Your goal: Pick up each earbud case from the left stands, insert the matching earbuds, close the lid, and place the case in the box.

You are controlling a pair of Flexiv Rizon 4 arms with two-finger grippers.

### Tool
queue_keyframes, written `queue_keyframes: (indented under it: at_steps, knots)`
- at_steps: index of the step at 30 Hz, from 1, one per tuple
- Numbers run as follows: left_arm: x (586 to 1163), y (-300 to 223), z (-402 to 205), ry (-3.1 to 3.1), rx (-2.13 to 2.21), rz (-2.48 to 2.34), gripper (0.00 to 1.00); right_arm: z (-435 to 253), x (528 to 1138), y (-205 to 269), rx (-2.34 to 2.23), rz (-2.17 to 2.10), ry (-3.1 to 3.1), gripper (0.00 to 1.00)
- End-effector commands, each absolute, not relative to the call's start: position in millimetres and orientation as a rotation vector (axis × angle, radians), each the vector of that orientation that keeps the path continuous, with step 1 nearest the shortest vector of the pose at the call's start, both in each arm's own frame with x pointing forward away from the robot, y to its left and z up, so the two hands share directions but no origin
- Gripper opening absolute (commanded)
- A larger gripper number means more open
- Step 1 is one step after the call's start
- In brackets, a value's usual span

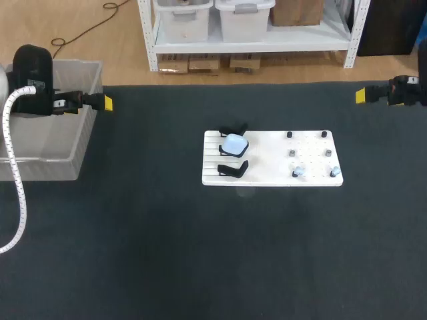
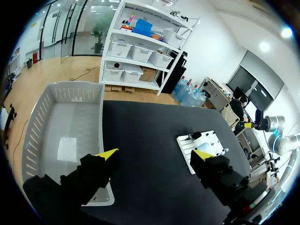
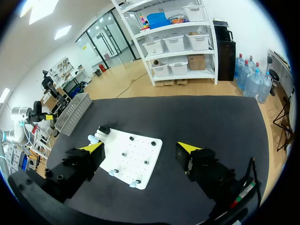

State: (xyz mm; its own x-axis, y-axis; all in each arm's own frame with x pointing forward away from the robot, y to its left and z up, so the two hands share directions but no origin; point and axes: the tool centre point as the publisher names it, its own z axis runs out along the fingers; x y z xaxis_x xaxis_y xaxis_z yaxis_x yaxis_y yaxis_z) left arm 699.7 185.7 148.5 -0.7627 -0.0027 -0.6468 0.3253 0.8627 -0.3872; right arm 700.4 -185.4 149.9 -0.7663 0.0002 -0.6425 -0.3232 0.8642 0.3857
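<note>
On the black tabletop (image 1: pixel 200 253), hovers with left gripper (image 2: pixel 157 157) and right gripper (image 3: pixel 140 147) spread wide, empty, at opposite edges, leaving the pale-blue rounded earbud case (image 1: pixel 234 143) propped among black stands (image 1: pixel 233 170) on the white flat board (image 1: pixel 267 143), presumably for easy grasping.
</note>
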Motion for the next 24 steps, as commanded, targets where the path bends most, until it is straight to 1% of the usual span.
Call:
queue_keyframes:
  at_steps: [1,19,24]
  knots:
    - [700,185,150,2.372,0.231,-0.637,1.00,150,700,-186,-0.234,0.642,2.373,1.00]
    - [700,185,150,2.372,0.231,-0.637,1.00,150,700,-186,-0.234,0.642,2.373,1.00]
    - [700,173,157,2.326,0.361,-0.688,1.00,150,700,-186,-0.234,0.642,2.373,1.00]
